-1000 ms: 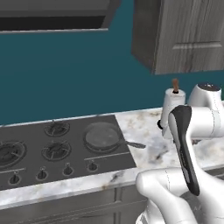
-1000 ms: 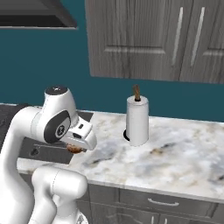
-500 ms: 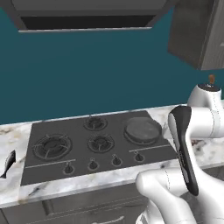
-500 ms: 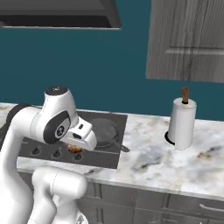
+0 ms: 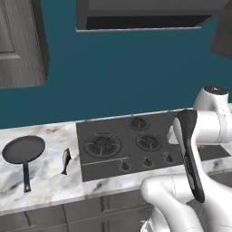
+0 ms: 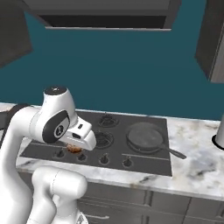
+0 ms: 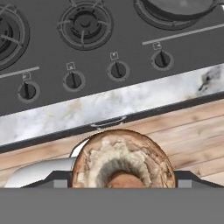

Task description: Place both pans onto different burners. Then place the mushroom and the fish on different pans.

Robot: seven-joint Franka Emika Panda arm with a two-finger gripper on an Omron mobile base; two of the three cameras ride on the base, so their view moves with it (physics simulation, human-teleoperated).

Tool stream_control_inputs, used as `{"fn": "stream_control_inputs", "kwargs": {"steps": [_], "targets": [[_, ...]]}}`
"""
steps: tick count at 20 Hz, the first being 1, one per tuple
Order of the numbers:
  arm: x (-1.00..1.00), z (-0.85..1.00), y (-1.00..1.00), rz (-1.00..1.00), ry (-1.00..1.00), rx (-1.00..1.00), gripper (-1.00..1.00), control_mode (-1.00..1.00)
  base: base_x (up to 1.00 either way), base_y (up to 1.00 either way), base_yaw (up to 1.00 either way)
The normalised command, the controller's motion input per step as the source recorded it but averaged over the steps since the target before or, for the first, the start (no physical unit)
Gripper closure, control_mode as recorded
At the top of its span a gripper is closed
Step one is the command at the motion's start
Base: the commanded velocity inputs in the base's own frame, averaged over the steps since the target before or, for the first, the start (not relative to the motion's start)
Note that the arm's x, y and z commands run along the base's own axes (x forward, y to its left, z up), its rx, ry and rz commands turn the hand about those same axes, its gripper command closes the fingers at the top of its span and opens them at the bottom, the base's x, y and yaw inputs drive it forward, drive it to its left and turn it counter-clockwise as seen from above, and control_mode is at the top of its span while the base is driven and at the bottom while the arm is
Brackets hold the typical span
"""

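- Right now your arm is folded up tight in front of the cooktop [image 6: 39,148], the hand pointing down over the floor just in front of the counter's edge.
- Your gripper [image 6: 75,149] is closed on the mushroom [image 7: 122,161]; in the hand view it sits between the jaws, pale gills and stem facing the camera, with a brown rim around them.
- From the right base view you see the mushroom as a small brown lump tucked under the white hand, in front of the knobs.
- One pan [image 6: 145,136] sits on the right-hand burner [image 7: 154,19], handle pointing toward the counter's front right.
- The other pan [image 5: 23,150] lies on the marble counter [image 5: 45,190] left of the cooktop, handle toward you.
- The fish [image 5: 66,160] lies on the counter between that pan and the cooktop, slim and dark with a paler belly.
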Motion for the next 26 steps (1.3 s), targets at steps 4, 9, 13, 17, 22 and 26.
{"fn": "stream_control_inputs", "kwargs": {"steps": [4,9,13,17,22,26], "targets": [[0.0,0.0,0.0,0.0,0.0,0.0,1.0,1.0,0.0,0.75,0.0],[0.0,0.0,0.0,0.0,0.0,0.0,1.0,1.0,0.0,0.72,0.0],[0.0,0.0,0.0,0.0,0.0,0.0,1.0,1.0,0.11,0.34,0.0],[0.0,0.0,0.0,0.0,0.0,0.0,1.0,1.0,0.15,0.29,0.0],[0.0,0.0,0.0,0.0,0.0,0.0,1.0,1.0,0.3,0.42,0.0],[0.0,0.0,0.0,0.0,0.0,0.0,1.0,1.0,0.23,0.55,0.0]]}}
